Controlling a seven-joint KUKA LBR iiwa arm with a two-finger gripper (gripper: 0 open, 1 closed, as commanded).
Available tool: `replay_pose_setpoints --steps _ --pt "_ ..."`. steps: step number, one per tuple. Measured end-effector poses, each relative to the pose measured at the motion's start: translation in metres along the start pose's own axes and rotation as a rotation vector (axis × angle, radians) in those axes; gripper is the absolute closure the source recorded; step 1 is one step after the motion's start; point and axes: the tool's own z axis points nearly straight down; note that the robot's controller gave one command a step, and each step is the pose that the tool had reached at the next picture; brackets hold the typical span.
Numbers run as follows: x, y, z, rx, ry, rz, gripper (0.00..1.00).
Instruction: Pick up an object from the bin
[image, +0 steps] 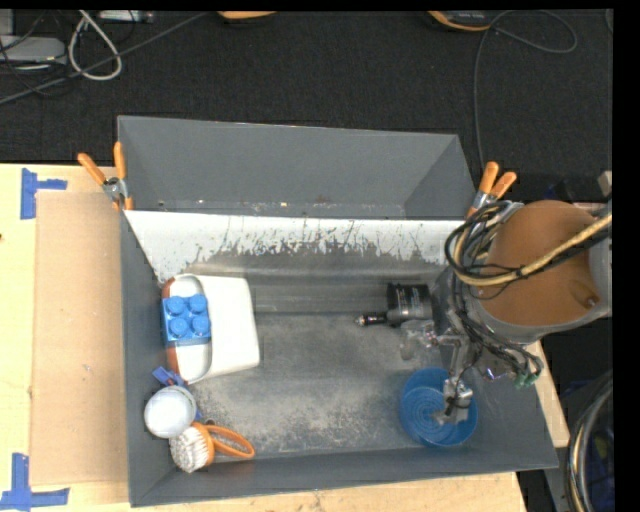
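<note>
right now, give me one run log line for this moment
claw: over blue round dish, near right corner | behind it: small black object | left side: blue brick on white block, white ball, orange-handled brush

In the bin (300, 170), a studded building brick (187, 317) rests on a rounded container (228, 330) by the left wall. Nearer, in the left corner, a ball (168, 411) touches a scrubbing brush (192, 449). A small dark part (407, 299) lies right of centre, and in front of it is a round cup (432, 415), under the gripper (457, 402).
</note>
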Motion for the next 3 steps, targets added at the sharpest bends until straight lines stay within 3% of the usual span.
replay_pose_setpoints --steps 1,3 --pt "-0.0099 0.0203 0.0613 0.002 -0.005 0.003 1.00" --pt "-0.0092 0.0201 0.0592 0.001 -0.004 0.003 1.00"
